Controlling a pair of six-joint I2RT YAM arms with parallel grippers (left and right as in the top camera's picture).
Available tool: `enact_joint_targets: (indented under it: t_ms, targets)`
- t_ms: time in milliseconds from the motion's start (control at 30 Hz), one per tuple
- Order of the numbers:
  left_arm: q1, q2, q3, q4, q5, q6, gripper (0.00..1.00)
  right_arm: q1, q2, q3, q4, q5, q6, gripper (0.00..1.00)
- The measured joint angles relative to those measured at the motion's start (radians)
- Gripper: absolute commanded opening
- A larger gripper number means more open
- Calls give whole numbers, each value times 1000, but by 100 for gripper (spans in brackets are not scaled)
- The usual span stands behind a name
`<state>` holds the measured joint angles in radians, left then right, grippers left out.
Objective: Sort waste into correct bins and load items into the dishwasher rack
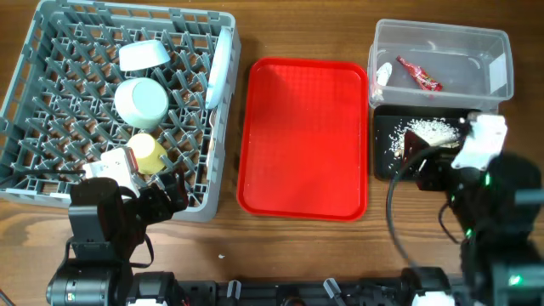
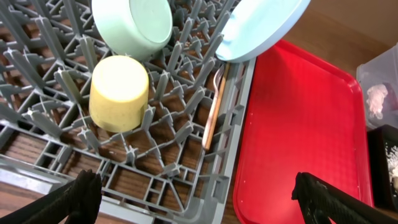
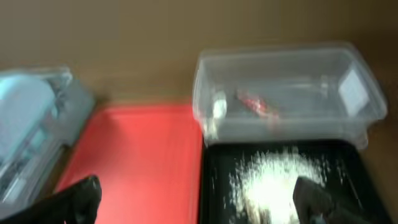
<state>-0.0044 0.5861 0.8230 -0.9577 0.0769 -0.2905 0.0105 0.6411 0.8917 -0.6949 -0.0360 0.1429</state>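
The grey rack point(image 1: 25, 72) holds a small white bowl point(image 1: 143, 55), a pale green bowl point(image 1: 141, 100), a yellow cup point(image 1: 146, 151) and a white plate point(image 1: 218, 68) on edge. A thin fork-like piece point(image 2: 214, 109) lies by the rack's right wall point(image 2: 239, 134). The clear tub point(image 1: 442, 34) holds the red wrapper point(image 1: 418, 74) and a white scrap point(image 1: 382, 75). Rice point(image 1: 429, 130) lies in the black tray point(image 1: 384, 166). My left gripper point(image 2: 199, 205) is open and empty over the rack's near right corner. My right gripper point(image 3: 196, 202) is open and empty over the black tray's near left edge.
A flat red tray point(image 1: 303, 136) lies bare between the rack and the bins. The left arm's base point(image 1: 195, 291) and the right arm's base point(image 1: 501, 221) stand at the table's front edge. Wood table shows around everything.
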Motion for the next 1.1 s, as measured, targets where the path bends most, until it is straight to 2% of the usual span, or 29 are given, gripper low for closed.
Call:
enact_joint_targets:
  t_ms: [200,300,400,500,633,800,1100]
  targets:
    - [0,1,-2,0,0,0,100,0,-365,-513,628,-23,-3,100]
    - [0,2,-2,1,0,0,100,0,-520,-722,842,-27,-3,100]
    - [0,3,-3,1,0,0,100,0,-612,-850,944,-27,-5,100]
    - [0,3,-3,1,0,0,100,0,-622,-883,916,-26,-23,100]
    - [0,3,-3,0,0,0,100,0,-627,-886,692,-26,-116,100]
    - [0,3,-3,0,0,0,100,0,-628,-885,692,-26,-167,100]
    - [0,3,-3,0,0,0,100,0,-628,-885,692,-26,-175,100]
